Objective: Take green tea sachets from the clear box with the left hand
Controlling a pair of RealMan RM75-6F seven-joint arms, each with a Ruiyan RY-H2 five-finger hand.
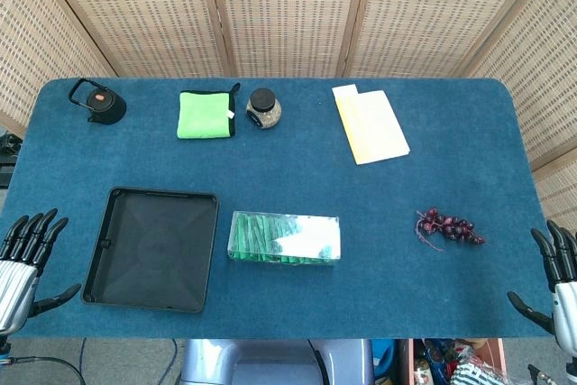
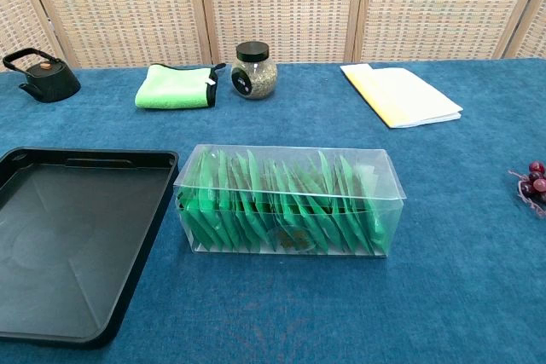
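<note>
A clear box (image 1: 285, 238) (image 2: 288, 200) lies near the table's front middle, packed with several upright green tea sachets (image 2: 256, 202). My left hand (image 1: 25, 263) hovers at the table's front left corner, left of the black tray, fingers spread and holding nothing. At the front right corner my right hand (image 1: 556, 279) also has its fingers apart and nothing in it. Neither hand shows in the chest view.
A black tray (image 1: 153, 248) (image 2: 68, 236) sits just left of the box. At the back stand a black teapot (image 1: 97, 102), a green cloth (image 1: 206, 114), a glass jar (image 1: 263, 109) and a yellow paper packet (image 1: 370, 123). Dark grapes (image 1: 449, 226) lie to the right.
</note>
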